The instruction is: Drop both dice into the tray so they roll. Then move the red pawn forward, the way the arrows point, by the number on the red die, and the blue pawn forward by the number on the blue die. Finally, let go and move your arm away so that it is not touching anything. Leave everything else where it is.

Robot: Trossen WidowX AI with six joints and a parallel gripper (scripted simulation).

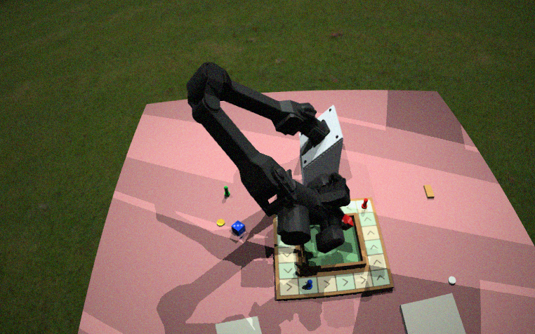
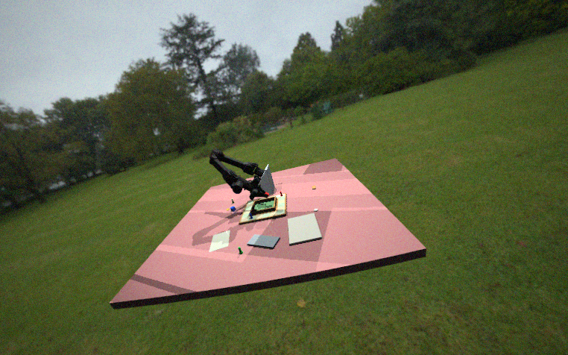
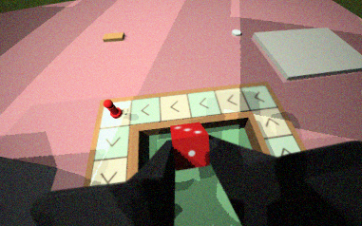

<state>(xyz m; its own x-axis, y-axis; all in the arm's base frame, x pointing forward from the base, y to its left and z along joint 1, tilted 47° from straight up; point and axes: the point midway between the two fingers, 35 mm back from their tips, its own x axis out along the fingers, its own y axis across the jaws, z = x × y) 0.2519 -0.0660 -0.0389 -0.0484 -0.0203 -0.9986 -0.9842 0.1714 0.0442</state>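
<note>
My gripper [image 3: 187, 142] is shut on the red die [image 1: 347, 219] [image 2: 266, 194] [image 3: 190, 144], above the tray [image 1: 344, 267] [image 3: 133, 152]. In the wrist view the die shows three pips on its upper face and one on the face toward me. The blue die [image 1: 238, 227] [image 2: 232, 209] lies on the table left of the board [image 1: 345, 282] [image 3: 174, 106]. The red pawn [image 1: 364, 203] [image 2: 281, 194] [image 3: 114, 110] stands on the board's back right corner square in the top view. The blue pawn [image 1: 309, 284] [image 2: 250, 215] stands on the front row's second square from the left. The arm hides part of the board and tray.
A green pawn [image 1: 227, 191] and yellow disc [image 1: 220, 222] are left. An orange block [image 1: 428, 191] [image 3: 113, 37], white disc [image 1: 451, 280] [image 3: 237, 32] and pale slab [image 1: 431, 315] [image 3: 313, 52] are right. A grey slab [image 2: 264, 241], pale sheet [image 2: 220, 241] and another green pawn [image 2: 240, 250] are in front.
</note>
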